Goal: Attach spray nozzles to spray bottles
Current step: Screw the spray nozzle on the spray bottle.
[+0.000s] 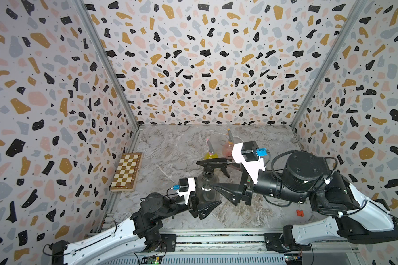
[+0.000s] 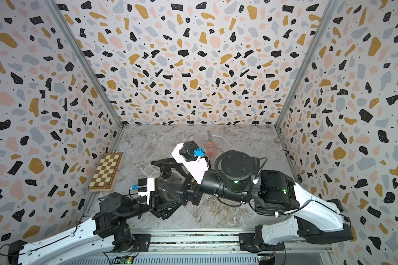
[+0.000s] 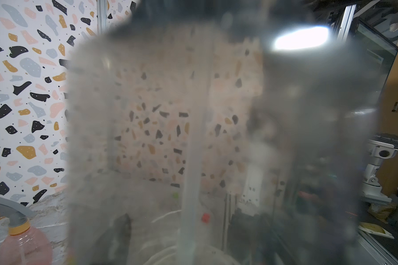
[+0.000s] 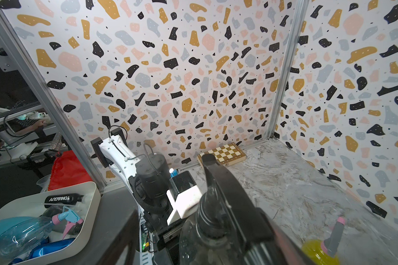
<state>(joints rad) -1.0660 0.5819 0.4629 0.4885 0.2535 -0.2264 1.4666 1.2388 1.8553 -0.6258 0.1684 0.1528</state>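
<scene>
The grey bottle (image 1: 206,185) is held upright in the air above the table, with the black nozzle (image 1: 213,163) sitting on its neck. Can't tell if the collar is threaded tight. In the left wrist view the dip tube (image 3: 191,160) shows as a pale strip inside the bottle. The middle of that view is blur through grey plastic.

On the bottle's belly, low down, the left gripper (image 1: 208,199) is clamped, fingers partly closed with one on each side. Its near finger (image 1: 210,206) lies against the bottle wall; the far one is hidden behind the bottle.

From the right, the right gripper (image 1: 223,193) reaches in at the bottle with fingers spread wide and nothing gripped. In the right wrist view the bottle shoulder and nozzle sit between them. One finger (image 4: 124,238) stands clear with a gap. The other merges with the black nozzle, so I can't tell if it touches.

Behind them the yellow bottle (image 1: 210,156) is upright with the pink-tipped nozzle (image 1: 210,146) fitted. Just beside it, the pink bottle (image 1: 227,148) carries the orange-tipped nozzle (image 1: 230,137).

A chessboard (image 1: 126,172) lies against the left wall. A small red block (image 1: 299,213) sits on the table (image 1: 170,146) near the front right.
</scene>
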